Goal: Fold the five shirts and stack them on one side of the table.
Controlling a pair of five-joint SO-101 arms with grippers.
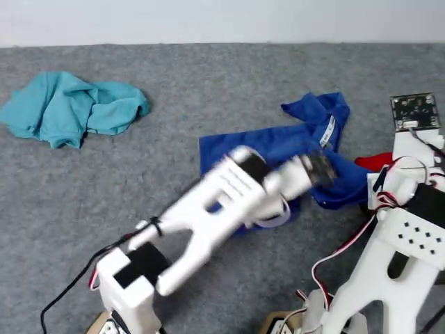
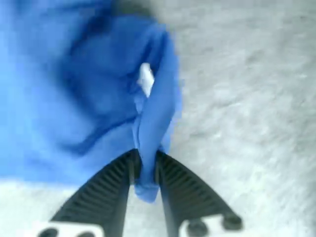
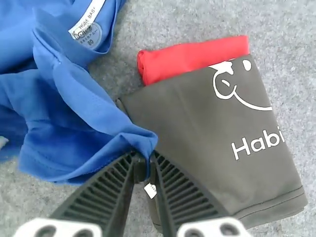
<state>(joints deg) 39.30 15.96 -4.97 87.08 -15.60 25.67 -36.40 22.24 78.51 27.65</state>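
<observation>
A blue shirt [image 1: 292,146] lies spread and partly bunched on the grey table, right of centre. My left gripper [image 2: 144,170] is shut on a fold of the blue shirt [image 2: 98,84] and holds it above the table; from the high view it sits over the shirt's left part. My right gripper [image 3: 144,170] is shut on another edge of the blue shirt [image 3: 59,98], right beside a folded dark grey shirt [image 3: 212,148] that lies on a folded red shirt [image 3: 192,57]. A crumpled teal shirt [image 1: 69,108] lies at the far left.
Grey felt-like cloth covers the table [image 1: 174,83]. The red shirt's edge [image 1: 372,161] peeks out beside the right arm [image 1: 407,236]. A pale wall [image 1: 222,21] bounds the table's far edge. Cables trail near both arm bases.
</observation>
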